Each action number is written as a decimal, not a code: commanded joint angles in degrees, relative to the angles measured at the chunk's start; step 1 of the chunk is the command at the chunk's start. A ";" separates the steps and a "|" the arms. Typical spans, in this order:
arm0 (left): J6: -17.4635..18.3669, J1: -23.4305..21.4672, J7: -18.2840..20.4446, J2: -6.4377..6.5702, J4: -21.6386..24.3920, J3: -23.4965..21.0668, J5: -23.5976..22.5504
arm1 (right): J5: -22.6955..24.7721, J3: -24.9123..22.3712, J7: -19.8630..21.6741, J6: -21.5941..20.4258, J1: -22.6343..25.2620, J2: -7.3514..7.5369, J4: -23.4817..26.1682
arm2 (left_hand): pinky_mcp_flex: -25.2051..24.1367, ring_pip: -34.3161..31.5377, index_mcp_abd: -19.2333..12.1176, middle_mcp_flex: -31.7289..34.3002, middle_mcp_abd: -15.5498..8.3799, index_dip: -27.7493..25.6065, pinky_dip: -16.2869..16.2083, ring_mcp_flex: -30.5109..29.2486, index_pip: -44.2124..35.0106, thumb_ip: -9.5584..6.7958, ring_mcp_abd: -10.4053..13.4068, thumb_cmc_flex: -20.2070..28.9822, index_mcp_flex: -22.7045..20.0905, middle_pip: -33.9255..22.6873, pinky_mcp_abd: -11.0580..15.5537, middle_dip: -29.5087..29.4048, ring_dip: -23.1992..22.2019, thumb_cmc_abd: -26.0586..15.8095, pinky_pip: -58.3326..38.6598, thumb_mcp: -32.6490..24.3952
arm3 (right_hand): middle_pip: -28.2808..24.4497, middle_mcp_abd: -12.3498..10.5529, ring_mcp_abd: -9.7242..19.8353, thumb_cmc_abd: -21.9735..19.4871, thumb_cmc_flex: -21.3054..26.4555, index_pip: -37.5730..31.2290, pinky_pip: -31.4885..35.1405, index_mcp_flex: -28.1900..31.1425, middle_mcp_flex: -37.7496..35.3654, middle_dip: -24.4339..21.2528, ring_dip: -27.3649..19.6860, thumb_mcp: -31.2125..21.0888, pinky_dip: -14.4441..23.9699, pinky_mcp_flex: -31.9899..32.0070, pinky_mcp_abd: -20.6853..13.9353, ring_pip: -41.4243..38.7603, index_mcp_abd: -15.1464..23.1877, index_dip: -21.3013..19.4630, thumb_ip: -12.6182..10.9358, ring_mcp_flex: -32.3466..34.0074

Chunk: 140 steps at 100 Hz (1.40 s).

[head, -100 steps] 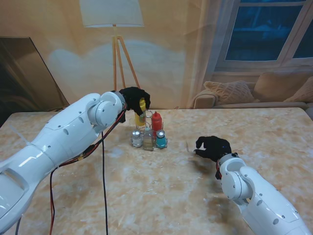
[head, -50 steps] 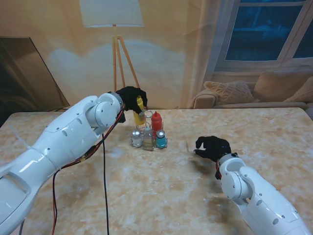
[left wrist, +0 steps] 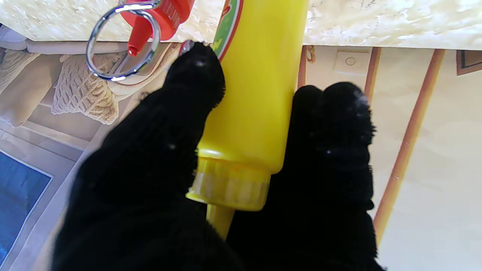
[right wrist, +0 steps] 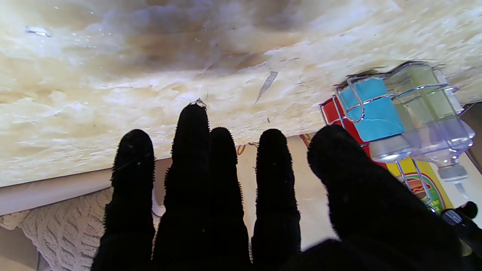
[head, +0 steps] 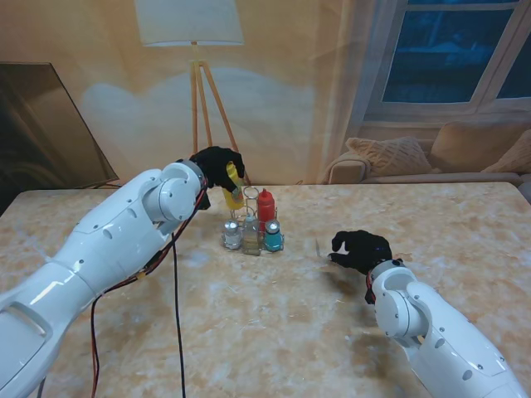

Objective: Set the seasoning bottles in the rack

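1. Your left hand [head: 217, 166] is gripping the yellow bottle [left wrist: 252, 94], fingers [left wrist: 188, 98] clamped on either side of its body just short of the cap, so it is hanging upright over the rack [head: 251, 236] toward the table's far edge.
2. The rack is already carrying the red bottle [head: 265, 206], the teal shaker [head: 272, 237] and two clear ones, which probably leaves the slot beside the red bottle for the yellow one.
3. Your right hand [head: 360, 249] is held empty above the table [head: 274, 332], fingers apart, well clear of the rack.

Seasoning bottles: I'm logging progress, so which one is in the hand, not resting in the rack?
The yellow bottle, gripped by the left hand; the others stand in the rack.
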<state>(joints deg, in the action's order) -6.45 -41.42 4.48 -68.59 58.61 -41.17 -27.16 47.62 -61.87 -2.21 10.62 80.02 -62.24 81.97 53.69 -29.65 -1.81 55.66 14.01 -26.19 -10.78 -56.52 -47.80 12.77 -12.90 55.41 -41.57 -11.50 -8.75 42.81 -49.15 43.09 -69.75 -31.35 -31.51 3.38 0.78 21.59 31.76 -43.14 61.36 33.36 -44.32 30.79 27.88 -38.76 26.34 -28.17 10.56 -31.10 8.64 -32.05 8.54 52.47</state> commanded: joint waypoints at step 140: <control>-1.14 1.26 2.39 -0.10 3.22 1.96 -0.63 | 0.20 -0.35 0.49 -0.18 0.77 -0.27 0.44 | -0.70 -2.15 3.06 3.22 -4.74 -2.64 -0.07 -3.66 -7.95 -2.27 -0.99 8.67 -3.05 -5.32 14.21 1.67 0.55 -5.45 -1.06 -9.13 | -0.74 -0.22 0.59 1.53 0.90 -1.15 1.16 0.01 -1.05 -0.19 1.22 -1.42 -0.13 -0.23 -0.02 -0.83 1.02 0.46 1.69 1.07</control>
<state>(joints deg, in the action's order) -7.40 -40.62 6.38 -67.93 62.47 -39.40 -28.15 47.70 -62.25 -2.35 10.61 80.16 -62.26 82.07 53.69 -29.65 -1.81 55.66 14.01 -26.22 -10.78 -56.52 -47.81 12.82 -12.90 55.41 -41.57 -11.49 -8.76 42.73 -48.51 43.09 -69.75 -31.35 -31.52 3.38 0.88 21.59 31.76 -43.17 61.36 33.36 -44.32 30.79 27.88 -39.37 26.34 -28.32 10.54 -31.11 8.64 -32.04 8.55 52.93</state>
